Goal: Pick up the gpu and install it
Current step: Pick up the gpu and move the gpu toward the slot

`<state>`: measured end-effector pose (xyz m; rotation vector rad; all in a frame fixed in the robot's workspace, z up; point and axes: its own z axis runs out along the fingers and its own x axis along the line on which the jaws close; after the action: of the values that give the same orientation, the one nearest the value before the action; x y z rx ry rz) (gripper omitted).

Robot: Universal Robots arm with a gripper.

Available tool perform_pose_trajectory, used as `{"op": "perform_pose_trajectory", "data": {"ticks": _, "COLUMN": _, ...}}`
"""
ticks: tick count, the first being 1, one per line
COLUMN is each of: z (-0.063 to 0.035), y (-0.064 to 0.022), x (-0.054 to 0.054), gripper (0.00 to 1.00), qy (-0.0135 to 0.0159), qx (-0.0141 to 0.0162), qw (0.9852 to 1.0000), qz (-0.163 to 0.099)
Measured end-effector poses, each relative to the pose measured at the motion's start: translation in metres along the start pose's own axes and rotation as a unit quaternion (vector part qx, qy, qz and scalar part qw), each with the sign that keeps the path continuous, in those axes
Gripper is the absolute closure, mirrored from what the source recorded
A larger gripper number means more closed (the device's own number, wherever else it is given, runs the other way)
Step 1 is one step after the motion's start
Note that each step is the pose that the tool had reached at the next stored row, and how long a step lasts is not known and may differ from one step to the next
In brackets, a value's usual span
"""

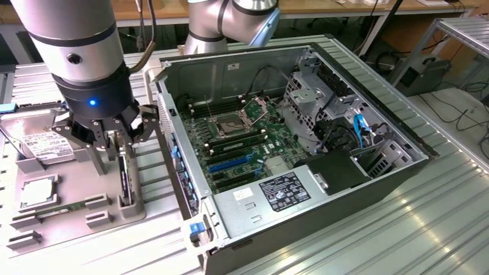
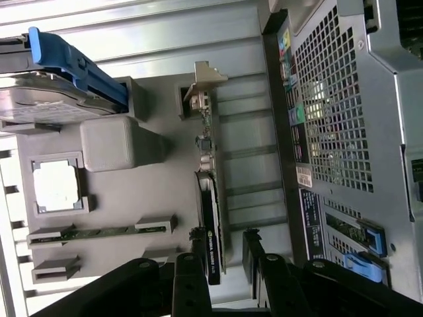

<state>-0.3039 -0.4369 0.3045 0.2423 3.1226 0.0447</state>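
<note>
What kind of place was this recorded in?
Probably a robotics lab for PC assembly: a robot arm over a ribbed metal table, an open computer case, a grey tray of parts.

One gpu (image 2: 210, 221), one hard drive (image 1: 43, 143), one memory stick (image 2: 99, 232), one processor chip (image 2: 57, 185), one open computer case (image 1: 229, 74).

Exterior high oblique, wrist close above gpu (image 2: 210, 218)

Gripper (image 2: 225, 238) jaws straddle upright gpu (image 2: 210, 218), computer case wall (image 1: 169, 137) just beside, open room above tray (image 1: 77, 220)
</note>
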Motion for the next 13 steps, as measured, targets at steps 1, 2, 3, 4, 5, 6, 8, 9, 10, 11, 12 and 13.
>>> {"op": "perform_pose_trajectory", "data": {"ticks": 1, "z": 0.0017, "y": -0.0003, "x": 0.000, "gripper": 0.64, "qy": 0.0000, "qx": 0.0000, "qw": 1.0000, "qz": 0.000}}
{"op": "perform_pose_trajectory", "data": {"ticks": 2, "z": 0.0037, "y": -0.0005, "x": 0.000, "gripper": 0.64, "qy": 0.0000, "qx": 0.0000, "qw": 1.0000, "qz": 0.001}}
{"op": "perform_pose_trajectory", "data": {"ticks": 3, "z": 0.0055, "y": -0.0007, "x": 0.000, "gripper": 0.64, "qy": 0.0000, "qx": 0.0000, "qw": 1.0000, "qz": 0.002}}
{"op": "perform_pose_trajectory", "data": {"ticks": 4, "z": 0.0073, "y": -0.0009, "x": 0.000, "gripper": 0.64, "qy": 0.0000, "qx": 0.0001, "qw": 1.0000, "qz": 0.002}}
{"op": "perform_pose_trajectory", "data": {"ticks": 5, "z": 0.0091, "y": -0.0010, "x": 0.000, "gripper": 0.64, "qy": 0.0000, "qx": 0.0001, "qw": 1.0000, "qz": 0.003}}
{"op": "perform_pose_trajectory", "data": {"ticks": 6, "z": 0.0110, "y": -0.0011, "x": 0.000, "gripper": 0.64, "qy": -0.0001, "qx": 0.0000, "qw": 1.0000, "qz": 0.004}}
{"op": "perform_pose_trajectory", "data": {"ticks": 8, "z": 0.0145, "y": -0.0012, "x": 0.000, "gripper": 0.64, "qy": -0.0001, "qx": 0.0000, "qw": 1.0000, "qz": 0.005}}
{"op": "perform_pose_trajectory", "data": {"ticks": 9, "z": 0.0165, "y": -0.0013, "x": 0.000, "gripper": 0.64, "qy": -0.0001, "qx": 0.0001, "qw": 1.0000, "qz": 0.006}}
{"op": "perform_pose_trajectory", "data": {"ticks": 10, "z": 0.0183, "y": -0.0013, "x": 0.000, "gripper": 0.64, "qy": -0.0002, "qx": 0.0001, "qw": 1.0000, "qz": 0.006}}
{"op": "perform_pose_trajectory", "data": {"ticks": 11, "z": 0.0201, "y": -0.0014, "x": 0.000, "gripper": 0.64, "qy": -0.0002, "qx": 0.0001, "qw": 1.0000, "qz": 0.007}}
{"op": "perform_pose_trajectory", "data": {"ticks": 12, "z": 0.0218, "y": -0.0014, "x": 0.000, "gripper": 0.64, "qy": -0.0002, "qx": 0.0001, "qw": 1.0000, "qz": 0.007}}
{"op": "perform_pose_trajectory", "data": {"ticks": 13, "z": 0.0241, "y": -0.0013, "x": 0.000, "gripper": 0.64, "qy": -0.0002, "qx": 0.0001, "qw": 1.0000, "qz": 0.008}}
